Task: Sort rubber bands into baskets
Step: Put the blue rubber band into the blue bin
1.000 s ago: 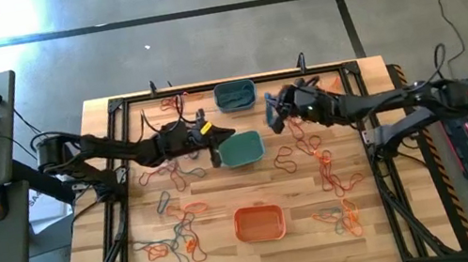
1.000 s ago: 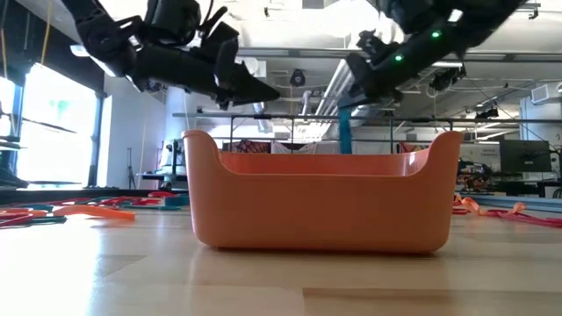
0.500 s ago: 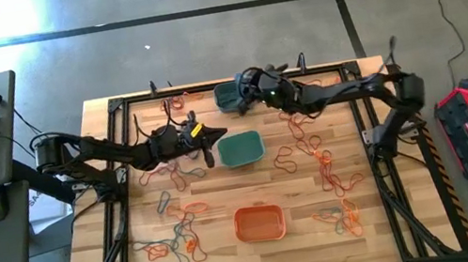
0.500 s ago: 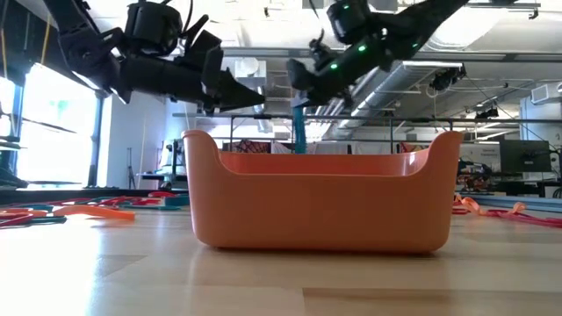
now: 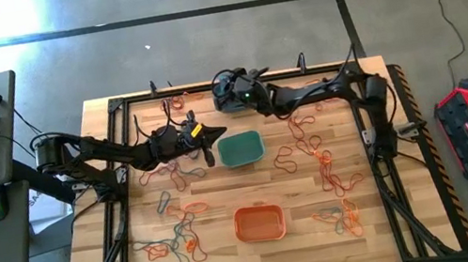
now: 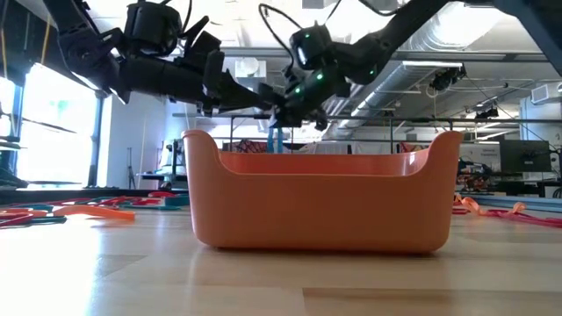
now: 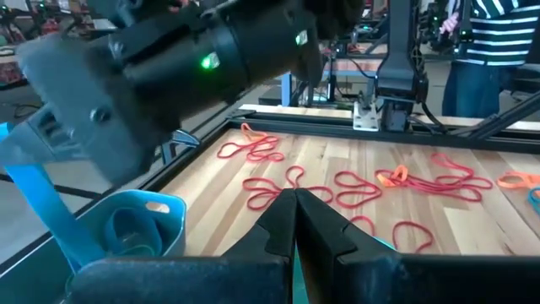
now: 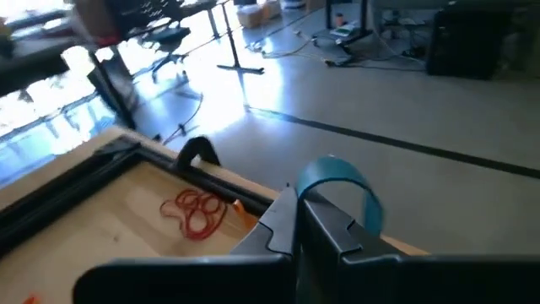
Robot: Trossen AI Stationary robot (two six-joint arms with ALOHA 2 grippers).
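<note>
My right gripper (image 5: 221,88) reaches across the far side of the table and hovers over the grey-blue basket (image 5: 232,106), shut on a blue-teal rubber band (image 8: 337,190). My left gripper (image 5: 209,146) is shut, level, just left of the teal-green basket (image 5: 240,150); nothing shows between its fingers (image 7: 295,215). The orange basket (image 5: 259,223) stands near the front edge. Loose red, orange and blue-teal rubber bands (image 5: 311,148) lie scattered on the wood. The grey-blue basket (image 7: 126,232) holds blue bands. My right gripper pinches the blue-teal band between its two shut fingers at one spot on the loop (image 8: 310,196). The fingers come nearly level from the table's right side. The band is lifted clear and hangs slack below the gripper (image 6: 277,140), above the grey-blue basket.
A black metal frame (image 5: 116,108) runs around the tabletop. More bands lie at the left (image 5: 169,172), front left (image 5: 177,245) and front right (image 5: 343,215). A person in a striped top (image 7: 494,42) stands beyond the table.
My right gripper has swung toward the table's left and far edge, from beside the teal-green basket to over the grey-blue basket, rolling somewhat and carrying the hanging blue-teal band. It stays shut.
</note>
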